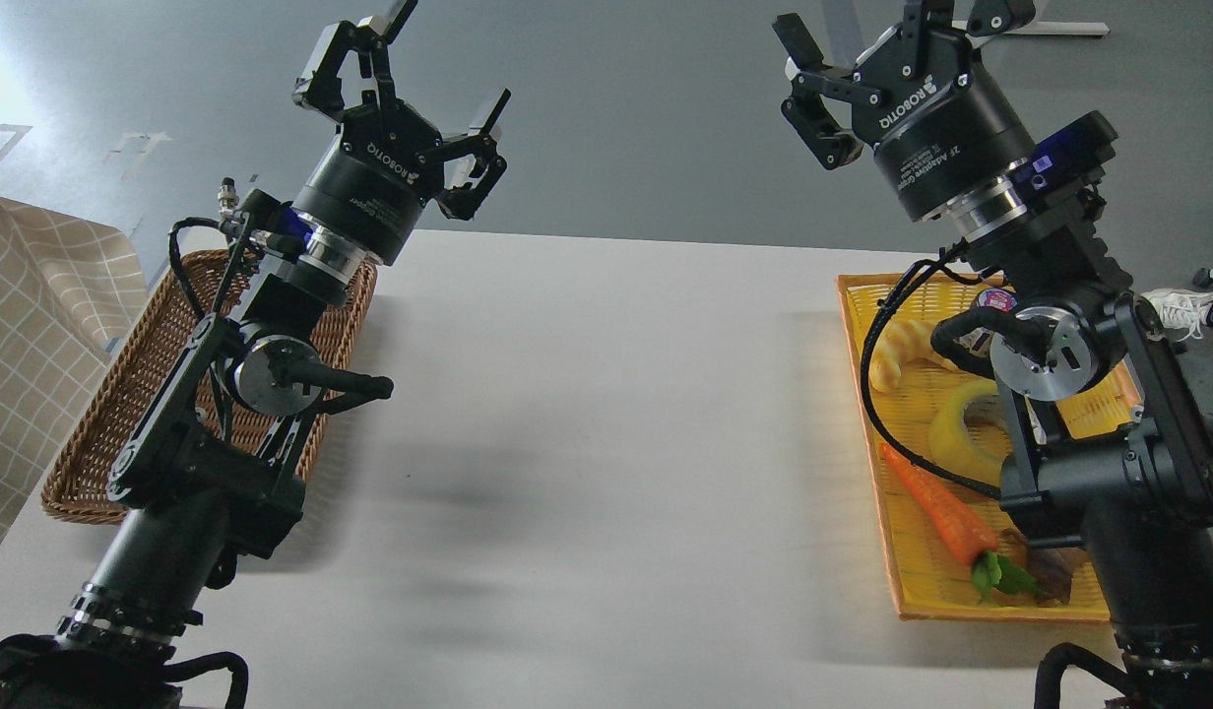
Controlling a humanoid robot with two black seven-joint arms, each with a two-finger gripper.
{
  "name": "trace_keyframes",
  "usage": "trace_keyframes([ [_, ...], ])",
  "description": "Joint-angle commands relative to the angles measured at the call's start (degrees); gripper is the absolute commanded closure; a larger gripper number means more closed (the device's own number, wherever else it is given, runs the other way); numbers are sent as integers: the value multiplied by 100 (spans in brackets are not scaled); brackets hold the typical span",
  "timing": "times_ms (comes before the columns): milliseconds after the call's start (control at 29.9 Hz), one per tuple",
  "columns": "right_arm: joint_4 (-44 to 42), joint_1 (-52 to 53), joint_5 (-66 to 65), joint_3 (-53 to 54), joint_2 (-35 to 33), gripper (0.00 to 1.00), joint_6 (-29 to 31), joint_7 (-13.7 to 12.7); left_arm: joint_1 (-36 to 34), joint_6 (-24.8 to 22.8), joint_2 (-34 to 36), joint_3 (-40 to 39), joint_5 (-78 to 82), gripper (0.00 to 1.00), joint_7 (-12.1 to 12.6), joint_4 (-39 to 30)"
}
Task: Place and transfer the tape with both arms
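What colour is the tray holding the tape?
Bright yellow tray, tape inside; head view shows it best.

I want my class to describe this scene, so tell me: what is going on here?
Nothing is being handled yet. Both arms are raised above the table, the left gripper and right gripper open and empty. The tape lies in the yellow tray on the right, beside a carrot and a croissant, partly hidden behind the right arm. A wicker basket sits on the left.

A robotics lab or test room: a plain white surface (606, 414) on bare grey floor (626, 118), with a wicker basket (95, 443) and yellow tray (912, 581) of props beneath the raised arms.
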Motion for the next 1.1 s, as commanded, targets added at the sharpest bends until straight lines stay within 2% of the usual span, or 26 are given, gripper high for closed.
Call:
trace_keyframes([
  [0,42,5,0,-15,-74,0,13,18,19,2,-1,-1,0,2,1,-70],
  [802,51,-198,-9,-32,-118,0,110,36,37,-16,8,8,0,2,1,-70],
  [1070,138,-198,-675,-24,-584,0,110,88,54,-60,25,25,17,2,1,-70],
])
